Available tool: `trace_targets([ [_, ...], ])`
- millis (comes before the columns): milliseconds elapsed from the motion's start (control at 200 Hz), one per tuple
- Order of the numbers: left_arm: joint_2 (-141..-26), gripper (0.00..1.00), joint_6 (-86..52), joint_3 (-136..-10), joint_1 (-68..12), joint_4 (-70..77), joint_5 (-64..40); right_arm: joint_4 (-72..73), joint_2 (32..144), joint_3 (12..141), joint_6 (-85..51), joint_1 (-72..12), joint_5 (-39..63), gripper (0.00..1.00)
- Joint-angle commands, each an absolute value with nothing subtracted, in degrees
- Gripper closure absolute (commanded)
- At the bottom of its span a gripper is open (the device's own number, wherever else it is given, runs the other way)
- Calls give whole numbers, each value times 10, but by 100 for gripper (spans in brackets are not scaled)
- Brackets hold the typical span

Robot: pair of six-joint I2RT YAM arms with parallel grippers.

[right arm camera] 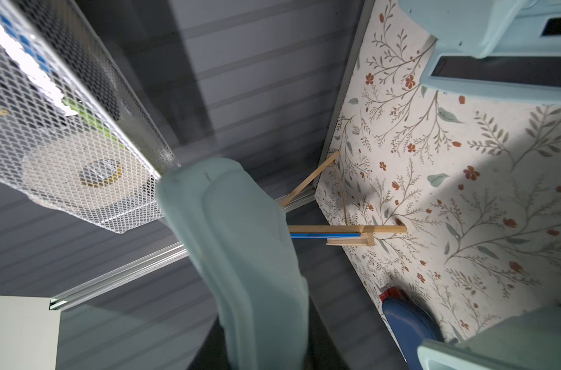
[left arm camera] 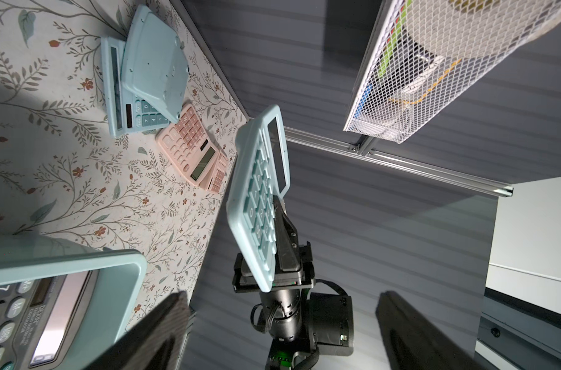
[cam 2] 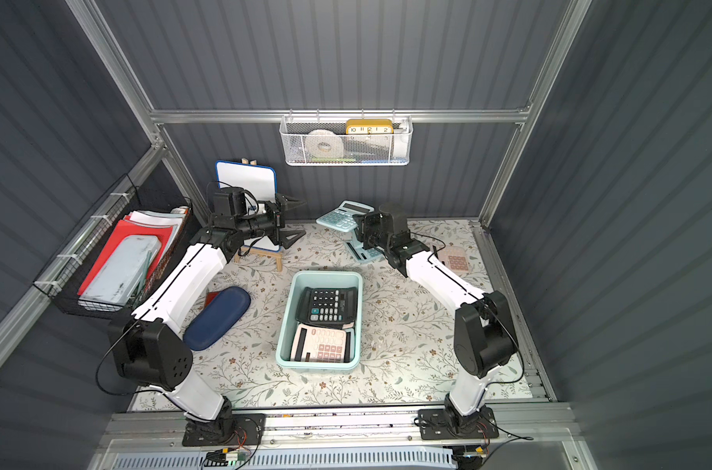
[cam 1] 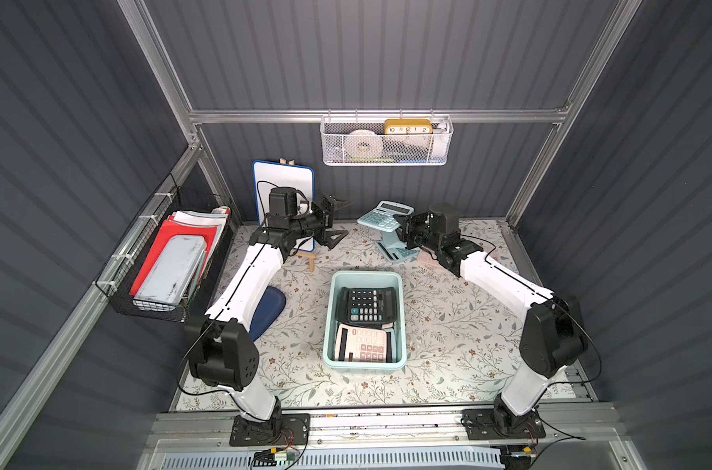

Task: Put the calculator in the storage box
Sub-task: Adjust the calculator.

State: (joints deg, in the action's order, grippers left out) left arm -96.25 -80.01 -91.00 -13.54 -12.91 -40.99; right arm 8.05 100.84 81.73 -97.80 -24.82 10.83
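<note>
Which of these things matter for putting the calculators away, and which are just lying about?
For the job: box; held calculator in the right gripper; open left gripper; black calculator and pale calculator already boxed; table calculators not yet boxed.
Lying about: whiteboard; navy case; mesh basket; wire basket.

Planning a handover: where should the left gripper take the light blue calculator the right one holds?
Probably the left side edge of the light blue calculator, coming from where the left gripper hovers, pinching face and back; the right gripper clamps the right side edge, leaving that free.
</note>
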Motion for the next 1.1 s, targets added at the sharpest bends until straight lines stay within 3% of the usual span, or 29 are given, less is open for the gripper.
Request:
trace_targets([
  [0,-983,10,-810,-913,-150,-112,-400,136,1017,845,-1004,-260,94,96],
  [495,-1039,52,-804,-948,-170,-116,-406,179,1040,859,-1038,-281,97,96],
  [675,-1054,57,-805,-972,-170,-115,-404,181,1038,853,-1041,-287,105,94],
  [795,-1066,71,-804,-987,-170,-114,-407,183,1039,853,-1041,-289,111,92],
  [845,-1068,83,-803,-993,-170,-114,-410,183,1039,853,-1040,-290,113,90],
  [926,-1074,92,-801,-1003,-169,-116,-416,183,1037,850,-1039,-291,114,87],
  [1016,-1079,94,-793,-1018,-169,-129,-424,180,1032,844,-1034,-291,113,79],
  [1096,-1082,94,-780,-1030,-165,-143,-431,172,1025,837,-1025,-289,115,63],
])
